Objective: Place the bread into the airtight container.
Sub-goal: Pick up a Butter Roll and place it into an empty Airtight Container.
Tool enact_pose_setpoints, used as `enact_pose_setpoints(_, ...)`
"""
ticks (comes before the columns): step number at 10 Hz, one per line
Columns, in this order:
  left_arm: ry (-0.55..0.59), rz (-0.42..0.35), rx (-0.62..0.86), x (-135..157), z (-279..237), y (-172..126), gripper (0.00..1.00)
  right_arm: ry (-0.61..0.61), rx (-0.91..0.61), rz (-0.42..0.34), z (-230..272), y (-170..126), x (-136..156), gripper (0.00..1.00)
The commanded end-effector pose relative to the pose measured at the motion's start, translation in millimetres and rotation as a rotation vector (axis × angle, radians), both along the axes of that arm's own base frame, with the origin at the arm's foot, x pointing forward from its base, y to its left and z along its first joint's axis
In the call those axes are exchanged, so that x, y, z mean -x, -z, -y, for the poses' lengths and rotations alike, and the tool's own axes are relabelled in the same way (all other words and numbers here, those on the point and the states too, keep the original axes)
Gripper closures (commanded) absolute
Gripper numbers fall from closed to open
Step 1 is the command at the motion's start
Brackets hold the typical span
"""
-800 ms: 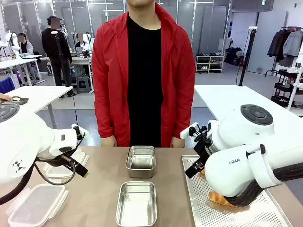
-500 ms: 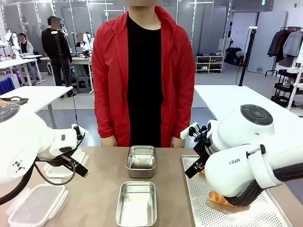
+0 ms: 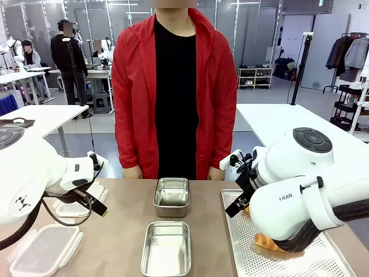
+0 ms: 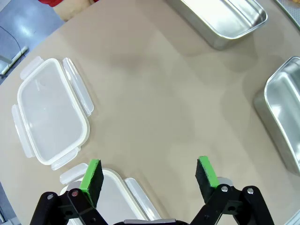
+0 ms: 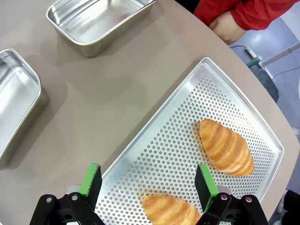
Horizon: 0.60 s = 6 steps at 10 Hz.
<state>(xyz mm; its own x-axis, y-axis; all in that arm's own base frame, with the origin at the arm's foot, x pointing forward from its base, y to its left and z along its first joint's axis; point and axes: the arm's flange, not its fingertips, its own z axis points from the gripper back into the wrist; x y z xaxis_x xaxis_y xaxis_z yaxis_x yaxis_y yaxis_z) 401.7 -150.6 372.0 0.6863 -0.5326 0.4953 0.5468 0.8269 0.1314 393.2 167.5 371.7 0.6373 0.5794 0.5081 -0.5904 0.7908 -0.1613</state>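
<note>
Two golden bread rolls lie on a perforated metal tray (image 5: 187, 136): one (image 5: 226, 146) toward its far side, the other (image 5: 168, 209) close below my right gripper (image 5: 147, 180). That gripper hangs open over the tray, holding nothing. In the front view a roll (image 3: 266, 241) peeks out under the right arm. Two empty steel containers sit mid-table, the near one (image 3: 166, 248) and the far one (image 3: 172, 196). My left gripper (image 4: 150, 173) is open above bare tabletop, holding nothing, with a clear plastic lid (image 4: 51, 117) to its left.
A person in a red jacket (image 3: 173, 86) stands at the far edge, hands (image 5: 229, 26) resting by the table. A second clear plastic lid (image 3: 43, 249) lies at the front left, another lid (image 3: 78, 206) behind it. The tray's rim (image 3: 228, 231) runs well clear of the near container.
</note>
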Motion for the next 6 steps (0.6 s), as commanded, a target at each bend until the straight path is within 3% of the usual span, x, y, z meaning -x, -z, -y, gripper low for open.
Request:
enact_pose_setpoints(1,-0.001,0.0,0.0,-0.1,-0.3,0.0,0.0,0.003,-0.002,-0.001,0.2,0.0,-0.1,0.0)
enact_pose_setpoints(2,0.0,0.0,0.0,0.0,0.0,0.0,0.0,0.0,0.0,0.0,0.0,0.0,0.0,0.0)
enact_pose_setpoints(3,-0.019,-0.031,0.032,-11.4,0.9,-24.9,0.0,0.003,-0.056,0.001,7.3,-35.0,-5.1,0.0)
enact_pose_setpoints(6,-0.058,-0.095,0.105,-34.3,-20.2,-145.9,0.0,-0.068,-0.038,-0.044,36.3,-146.9,-1.0,0.0)
